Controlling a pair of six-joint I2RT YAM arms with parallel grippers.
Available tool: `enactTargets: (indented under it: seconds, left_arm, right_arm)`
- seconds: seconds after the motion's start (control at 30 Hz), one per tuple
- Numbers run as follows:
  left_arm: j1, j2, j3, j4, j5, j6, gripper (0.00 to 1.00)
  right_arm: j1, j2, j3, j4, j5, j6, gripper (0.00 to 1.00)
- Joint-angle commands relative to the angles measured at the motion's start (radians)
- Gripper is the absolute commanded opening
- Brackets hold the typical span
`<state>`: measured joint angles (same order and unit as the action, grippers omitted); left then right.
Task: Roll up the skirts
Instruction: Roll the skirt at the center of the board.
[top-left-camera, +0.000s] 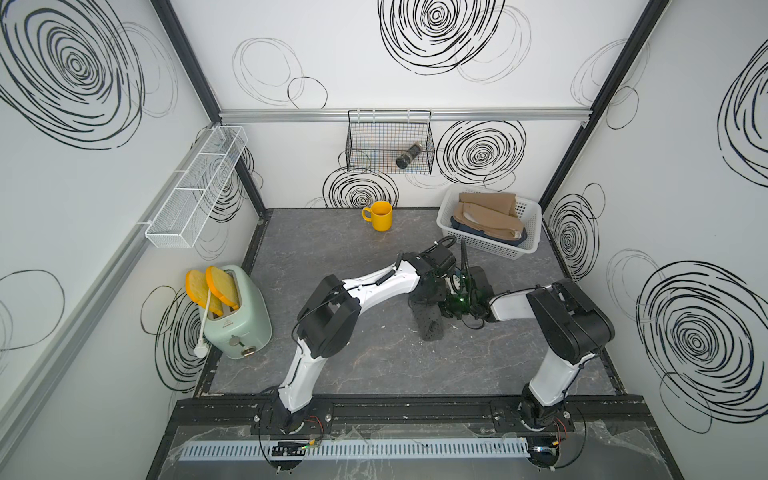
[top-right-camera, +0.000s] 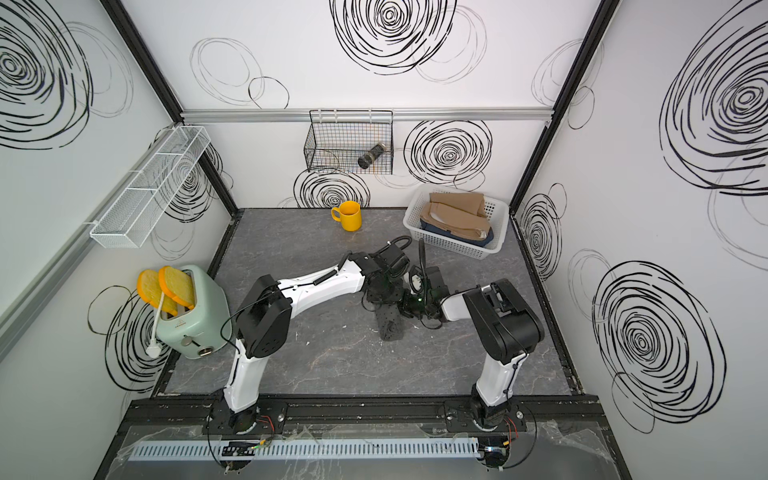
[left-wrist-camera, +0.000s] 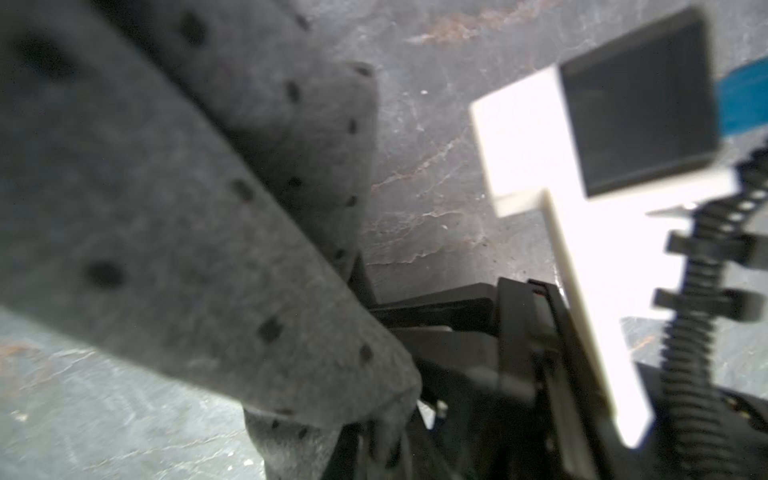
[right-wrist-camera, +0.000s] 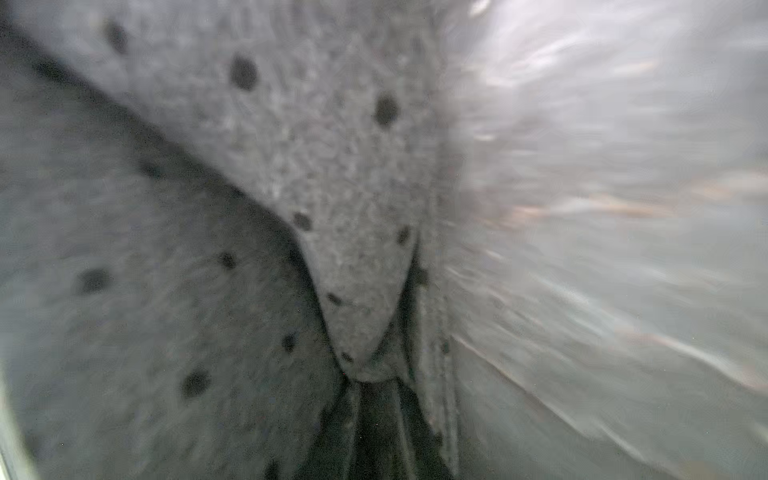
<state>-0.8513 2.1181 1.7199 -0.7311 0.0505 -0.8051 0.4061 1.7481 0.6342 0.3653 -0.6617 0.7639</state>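
Note:
The dark grey dotted skirt (top-left-camera: 429, 322) hangs above the table in both top views, and both arms meet at its upper end. My left gripper (top-left-camera: 428, 296) is shut on a fold of it; in the left wrist view the dotted cloth (left-wrist-camera: 232, 232) runs down into the jaws. My right gripper (top-left-camera: 449, 306) pinches the same skirt (right-wrist-camera: 357, 249), whose fold narrows to a point between dark fingers while the table behind streaks. The tan skirt (top-left-camera: 486, 204) and the blue denim skirt (top-left-camera: 478, 233) lie in the white basket (top-left-camera: 494, 249).
A yellow mug (top-left-camera: 381, 216) stands at the back of the table. At the left edge is a green toaster (top-left-camera: 239, 318) with toast. A black wire basket (top-left-camera: 390, 141) with a jar and a white mesh shelf (top-left-camera: 195, 187) hang on the walls.

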Motion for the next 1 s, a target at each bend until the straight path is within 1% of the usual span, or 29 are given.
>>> enactTargets:
  seconds: [0.0, 0.07, 0.13, 0.17, 0.2, 0.23, 0.27, 0.3, 0.37, 0.43, 0.47, 0.53, 0.6, 0.63, 0.73, 0.83, 0.9, 0.97]
  left_arm:
    - [-0.002, 0.081, -0.039, -0.042, -0.055, 0.015, 0.13]
    - [0.002, 0.087, -0.058, -0.038, -0.075, 0.020, 0.14]
    - [0.002, 0.099, -0.074, -0.013, -0.051, 0.027, 0.13]
    - [-0.004, 0.107, -0.067, -0.009, -0.047, 0.031, 0.14]
    - [-0.013, 0.125, -0.048, -0.019, -0.050, 0.037, 0.15]
    - [-0.022, 0.147, -0.018, -0.042, -0.059, 0.045, 0.15]
    - [-0.025, 0.169, 0.010, -0.073, -0.072, 0.048, 0.14]
    - [-0.026, 0.178, 0.018, -0.083, -0.079, 0.049, 0.14]
    - [-0.021, 0.178, -0.012, -0.055, -0.070, 0.051, 0.14]
    - [-0.016, 0.185, -0.023, -0.045, -0.061, 0.052, 0.14]
    - [-0.016, 0.189, -0.018, -0.047, -0.058, 0.056, 0.14]
    - [-0.021, 0.195, -0.006, -0.050, -0.052, 0.067, 0.15]
    - [-0.026, 0.191, -0.002, -0.049, -0.039, 0.081, 0.19]
    - [-0.027, 0.187, -0.006, -0.049, -0.037, 0.086, 0.20]
    - [-0.028, 0.162, -0.030, -0.030, -0.015, 0.092, 0.24]
    - [-0.023, 0.145, -0.044, -0.019, 0.015, 0.096, 0.26]
    - [-0.020, 0.130, -0.061, 0.000, 0.041, 0.107, 0.27]
    - [-0.016, 0.115, -0.077, 0.018, 0.063, 0.119, 0.28]
  right_arm:
    - [-0.013, -0.052, -0.044, -0.090, 0.061, 0.009, 0.23]
    - [-0.019, -0.070, -0.035, -0.129, 0.086, -0.009, 0.26]
    - [-0.029, -0.087, -0.032, -0.151, 0.107, -0.018, 0.30]
    - [-0.026, -0.088, -0.039, -0.123, 0.097, -0.011, 0.32]
    - [-0.024, -0.083, -0.025, -0.144, 0.070, -0.017, 0.30]
    - [-0.038, -0.088, -0.003, -0.201, 0.072, -0.026, 0.29]
    - [-0.066, -0.118, -0.013, -0.213, 0.080, -0.029, 0.30]
    - [-0.091, -0.158, -0.045, -0.206, 0.085, -0.026, 0.34]
    - [-0.131, -0.253, -0.080, -0.264, 0.107, -0.039, 0.47]
    - [-0.138, -0.315, -0.077, -0.340, 0.146, -0.073, 0.53]
    - [-0.139, -0.343, -0.085, -0.343, 0.144, -0.083, 0.55]
    - [-0.136, -0.402, -0.122, -0.314, 0.109, -0.081, 0.66]
    - [-0.121, -0.450, -0.165, -0.255, 0.050, -0.076, 0.82]
    - [-0.112, -0.466, -0.184, -0.228, 0.025, -0.074, 0.85]
    - [-0.095, -0.454, -0.194, -0.210, -0.021, -0.070, 0.85]
    - [-0.088, -0.428, -0.191, -0.216, -0.053, -0.082, 0.80]
    - [-0.076, -0.443, -0.217, -0.165, -0.075, -0.065, 0.80]
    - [-0.053, -0.446, -0.229, -0.106, -0.131, -0.050, 0.82]
